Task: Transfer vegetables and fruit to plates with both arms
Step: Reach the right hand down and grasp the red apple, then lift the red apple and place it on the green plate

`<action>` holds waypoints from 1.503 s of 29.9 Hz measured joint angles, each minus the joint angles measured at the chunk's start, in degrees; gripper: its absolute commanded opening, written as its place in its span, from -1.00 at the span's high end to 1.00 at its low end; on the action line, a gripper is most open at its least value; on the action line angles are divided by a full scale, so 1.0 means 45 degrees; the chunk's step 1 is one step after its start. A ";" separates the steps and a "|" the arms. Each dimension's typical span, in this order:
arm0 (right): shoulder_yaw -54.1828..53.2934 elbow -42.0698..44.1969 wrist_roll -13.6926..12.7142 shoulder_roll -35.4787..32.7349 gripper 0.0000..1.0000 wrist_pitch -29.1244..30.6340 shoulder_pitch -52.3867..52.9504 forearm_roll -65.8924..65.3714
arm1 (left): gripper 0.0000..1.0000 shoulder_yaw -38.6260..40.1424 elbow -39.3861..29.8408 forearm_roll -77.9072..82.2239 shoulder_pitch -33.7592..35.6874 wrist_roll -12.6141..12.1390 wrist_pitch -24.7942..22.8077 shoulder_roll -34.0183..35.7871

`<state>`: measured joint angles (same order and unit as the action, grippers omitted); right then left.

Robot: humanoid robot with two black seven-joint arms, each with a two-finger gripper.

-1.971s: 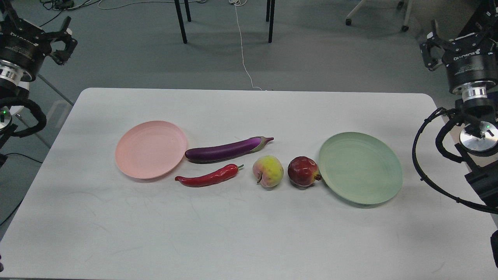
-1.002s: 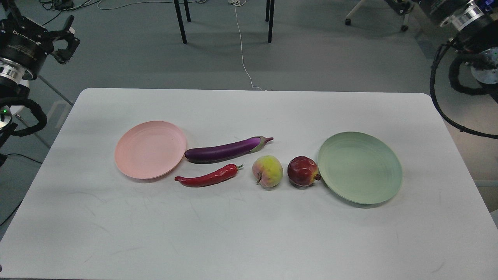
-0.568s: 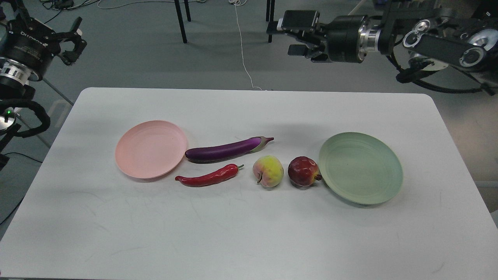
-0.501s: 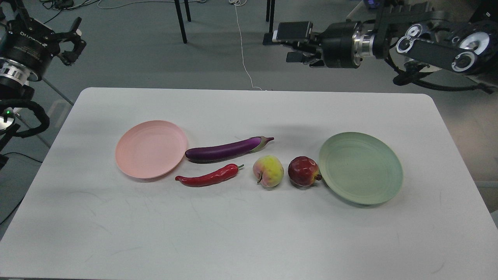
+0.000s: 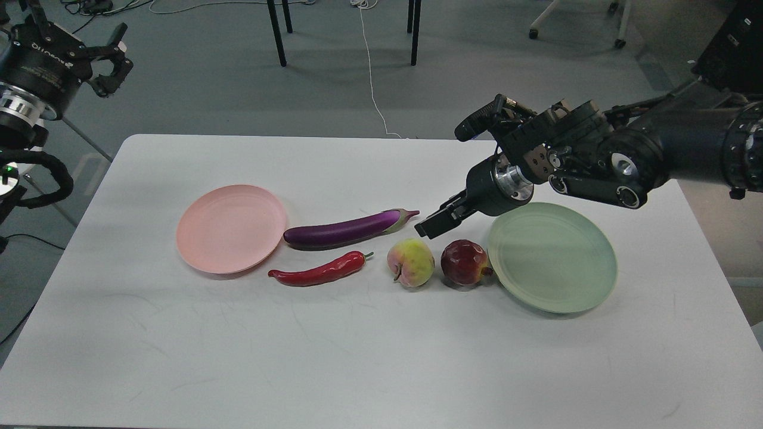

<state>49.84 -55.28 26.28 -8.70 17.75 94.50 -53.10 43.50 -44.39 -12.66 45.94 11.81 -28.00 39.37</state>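
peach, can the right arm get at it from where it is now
Probably yes: the right gripper hangs just behind the peach, nothing between them. The pomegranate sits close on one side, so finger room looks tight.

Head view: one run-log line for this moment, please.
right gripper: nearing pomegranate, state unclear | left gripper: open, off table | eggplant, chili, pomegranate: on table | pink plate, green plate: empty
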 measured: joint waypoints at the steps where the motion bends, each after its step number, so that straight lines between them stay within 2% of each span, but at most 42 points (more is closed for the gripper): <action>1: 0.0093 0.0005 0.0000 0.0025 -0.97 -0.0026 -0.0033 -0.0035 | -0.96 0.0000 0.0000 0.0011 0.0001 0.0014 0.0000 0.0000; 24: 0.0723 0.0584 0.0001 0.0006 -0.89 -0.0296 -0.1227 -0.0660 | -0.96 0.0000 0.0002 0.0023 -0.0008 0.0052 0.0000 0.0045; 27: 0.0687 0.0626 0.0000 0.0032 -0.78 -0.0318 -0.1334 -0.0660 | -0.96 0.0000 0.0003 0.0037 -0.0015 0.0052 0.0000 0.0041; 38: 0.0670 0.0340 0.0008 -0.0011 0.13 -0.0352 -0.1317 -0.0766 | -0.96 0.0000 0.0003 0.0040 -0.0043 0.0052 0.0000 -0.0004; 42: 0.0631 -0.0058 0.0047 -0.0236 0.14 -0.0352 -0.0934 -0.0768 | -0.96 0.0000 0.0016 0.0053 -0.0052 0.0078 0.0000 0.0031; 45: 0.0430 -0.0696 0.0061 -0.1006 0.13 -0.0320 -0.0211 -0.0719 | -0.96 0.0000 0.0022 0.0053 -0.0050 0.0094 0.0000 0.0055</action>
<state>51.78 -58.41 26.55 -13.23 16.31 93.55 -56.34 43.50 -44.30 -12.42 45.72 12.23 -28.00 39.61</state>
